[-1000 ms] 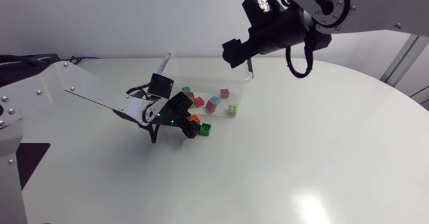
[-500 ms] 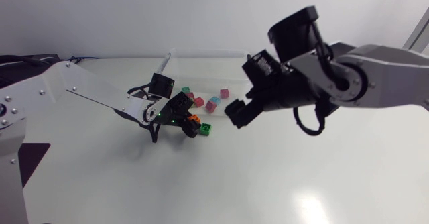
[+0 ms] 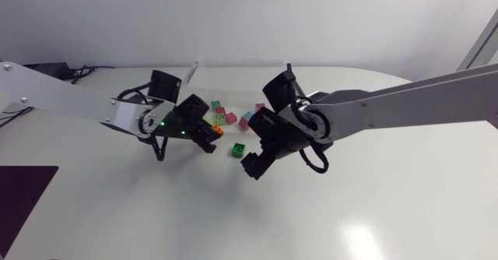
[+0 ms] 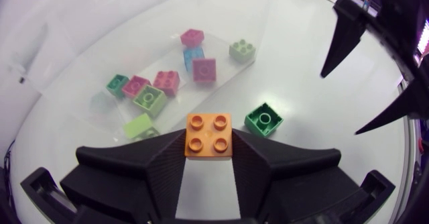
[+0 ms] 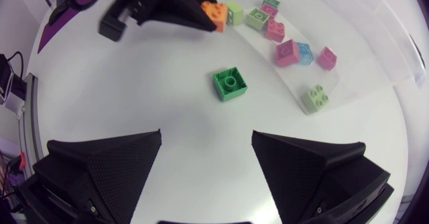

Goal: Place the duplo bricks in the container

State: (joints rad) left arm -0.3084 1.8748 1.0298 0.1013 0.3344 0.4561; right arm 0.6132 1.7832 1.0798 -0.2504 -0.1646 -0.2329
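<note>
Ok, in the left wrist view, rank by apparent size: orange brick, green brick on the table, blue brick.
1. orange brick, though it is nearest the camera, so its lead is partly nearness.
2. green brick.
3. blue brick, farthest and partly hidden by a pink brick.

An orange four-stud brick [image 4: 209, 135] sits studs up, gripped from both sides by the fingers of the left end effector [image 4: 210, 155]. A dark green brick [image 5: 230, 84] lies alone on the counter [image 3: 350, 198], near the clear container [image 3: 241, 60], which holds pink, blue and green bricks [image 4: 204, 69].
</note>
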